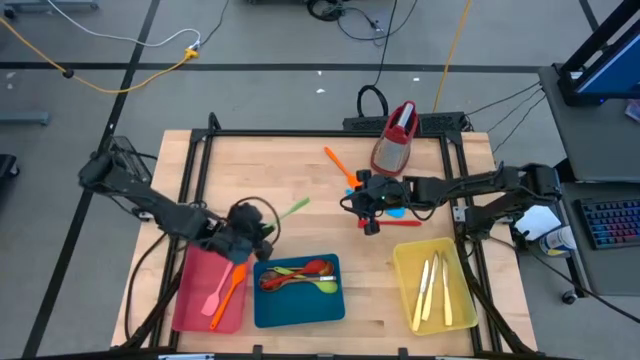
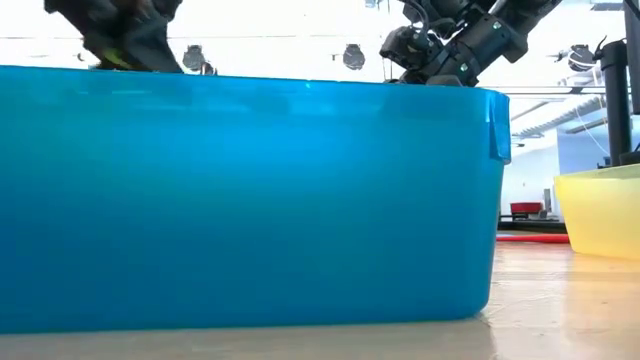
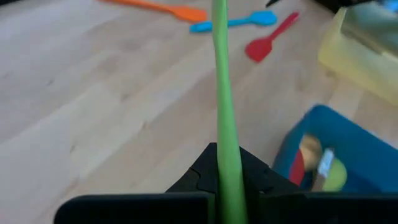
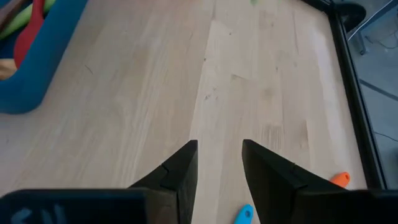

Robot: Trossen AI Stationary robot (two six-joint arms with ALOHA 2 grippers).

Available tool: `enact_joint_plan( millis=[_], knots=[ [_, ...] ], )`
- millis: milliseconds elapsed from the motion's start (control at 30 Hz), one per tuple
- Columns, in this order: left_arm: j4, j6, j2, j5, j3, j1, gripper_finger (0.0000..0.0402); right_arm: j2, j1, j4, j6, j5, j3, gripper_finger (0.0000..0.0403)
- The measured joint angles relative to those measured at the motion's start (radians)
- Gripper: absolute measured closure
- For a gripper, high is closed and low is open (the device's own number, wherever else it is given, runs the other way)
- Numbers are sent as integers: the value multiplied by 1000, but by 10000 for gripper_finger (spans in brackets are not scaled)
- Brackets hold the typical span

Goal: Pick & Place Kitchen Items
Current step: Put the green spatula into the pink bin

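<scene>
**Ana:** Utensils are split between the trays and the bare table. The left gripper (image 1: 243,232) is clamped on a green spatula (image 3: 224,112) by its handle, over the bare table just behind the blue tray (image 1: 335,308). An orange spatula (image 1: 230,290) and a pink one (image 1: 214,297) lie in the red tray, spoons (image 1: 300,274) in the blue, cream knives (image 1: 432,290) in the yellow tray (image 1: 405,262).

**Ben:** So what worries you there?

**Ana:** The grip is near one end, and the long handle sticks out toward the middle of the table. If the wrist swings fast, it could pivot in the jaws and drop outside a tray, or catch on the blue tray's wall.

**Ben:** And the right gripper (image 4: 217,163)?

**Ana:** Its jaws are partly open with nothing between them, hanging over bare wood near the blue spatula (image 1: 397,211), the red spatula (image 1: 405,224) and another orange spatula (image 1: 340,164) toward the grater (image 1: 396,140).

**Ben:** Those three lie close together.

**Ana:** That's the risk. Coming down between them, a finger could land on a handle and flick it away, or the jaws might close on two at once. A flat spatula could also slip out from under the fingertips.

**Ben:** Any chance the arms collide?

**Ana:** I'd say small for now; they are well apart, but both reach toward the table's middle.
</scene>
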Motion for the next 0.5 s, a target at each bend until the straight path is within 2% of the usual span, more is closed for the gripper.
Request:
enact_joint_plan(
  millis=[133, 300, 400, 500],
  knots=[
    [-309, -172, 7, 21, 143, -86, 387, 0, 0, 0, 0, 0, 0, 286],
    [-563, -359, 10, 79, 291, -195, 387, 0, -1, 1, 0, 0, 0, 287],
    [-636, -478, 10, 177, 321, -250, 387, 0, -1, 2, 0, 0, 0, 287],
    [-684, -641, 11, 317, 314, -302, 387, 0, -1, 2, 0, 0, 0, 287]
  ],
)
